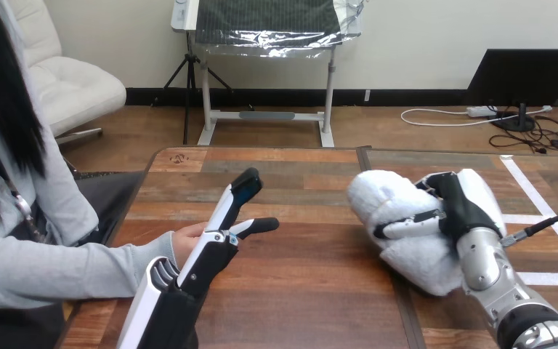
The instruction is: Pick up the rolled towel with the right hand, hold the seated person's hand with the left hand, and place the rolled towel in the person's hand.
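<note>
A white rolled towel (399, 222) is at the right of the wooden table (305, 291), with my right hand (454, 211) shut on it, fingers and thumb curled round its right end. My left hand (221, 233) stands at the table's left with straight fingers pointing away and the thumb out to the right. The person's hand (187, 238) lies just behind and left of it, mostly hidden by my palm. I cannot tell whether the two touch. The grey sleeve (73, 265) reaches in from the left edge.
White tape lines (545, 211) mark the table's right part. The person sits close against the table's left side.
</note>
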Available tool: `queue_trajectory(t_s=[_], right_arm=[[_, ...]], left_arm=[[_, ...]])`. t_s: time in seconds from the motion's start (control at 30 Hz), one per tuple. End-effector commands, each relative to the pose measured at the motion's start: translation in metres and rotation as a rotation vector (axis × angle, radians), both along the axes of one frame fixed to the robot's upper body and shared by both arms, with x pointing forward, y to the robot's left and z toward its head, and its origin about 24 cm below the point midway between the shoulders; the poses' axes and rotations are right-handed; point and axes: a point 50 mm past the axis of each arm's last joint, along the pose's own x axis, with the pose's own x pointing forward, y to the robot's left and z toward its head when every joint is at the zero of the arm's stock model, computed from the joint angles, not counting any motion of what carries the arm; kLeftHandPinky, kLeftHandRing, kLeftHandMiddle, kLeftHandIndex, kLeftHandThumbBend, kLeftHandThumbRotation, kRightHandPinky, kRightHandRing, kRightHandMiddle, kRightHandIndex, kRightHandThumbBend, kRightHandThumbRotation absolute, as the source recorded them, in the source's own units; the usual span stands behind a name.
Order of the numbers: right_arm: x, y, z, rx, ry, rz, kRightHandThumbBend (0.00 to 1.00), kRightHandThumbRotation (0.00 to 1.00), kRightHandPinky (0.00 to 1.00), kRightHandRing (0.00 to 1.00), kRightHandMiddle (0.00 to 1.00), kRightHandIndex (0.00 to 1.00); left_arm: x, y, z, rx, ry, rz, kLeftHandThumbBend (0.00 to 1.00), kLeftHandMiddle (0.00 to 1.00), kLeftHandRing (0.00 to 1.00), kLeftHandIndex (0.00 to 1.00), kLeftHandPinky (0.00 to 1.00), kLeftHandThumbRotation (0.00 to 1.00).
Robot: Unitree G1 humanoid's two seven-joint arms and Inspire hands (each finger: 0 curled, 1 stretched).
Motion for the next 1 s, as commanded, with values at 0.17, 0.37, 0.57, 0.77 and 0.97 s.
queue_trajectory(t_s=[0.17, 0.37, 0.57, 0.77, 0.97], right_arm=[[0.017, 0.013, 0.031, 0.11, -0.176, 0.05, 0.81, 0.0, 0.27, 0.33, 0.46, 0.46], [0.017, 0.016, 0.033, 0.142, -0.196, 0.069, 0.8, 0.0, 0.28, 0.34, 0.47, 0.46], [0.017, 0.019, 0.034, 0.152, -0.221, 0.086, 0.8, 0.0, 0.29, 0.35, 0.47, 0.46], [0.016, 0.022, 0.036, 0.175, -0.248, 0.095, 0.8, 0.0, 0.28, 0.33, 0.45, 0.46], [0.016, 0.025, 0.037, 0.193, -0.274, 0.101, 0.8, 0.0, 0.27, 0.33, 0.45, 0.46]], left_arm=[[0.009, 0.008, 0.006, 0.078, -0.032, 0.027, 1.0, 0.98, 0.93, 0.93, 0.86, 0.54], [0.01, 0.011, 0.006, 0.116, -0.021, 0.039, 1.0, 0.99, 0.95, 0.94, 0.88, 0.44], [0.01, 0.015, 0.009, 0.194, -0.038, 0.108, 1.0, 0.99, 0.94, 0.93, 0.85, 0.42], [0.011, 0.021, 0.011, 0.245, -0.044, 0.146, 1.0, 0.97, 0.93, 0.92, 0.83, 0.38], [0.013, 0.031, 0.013, 0.332, -0.036, 0.197, 1.0, 0.95, 0.91, 0.91, 0.82, 0.35]])
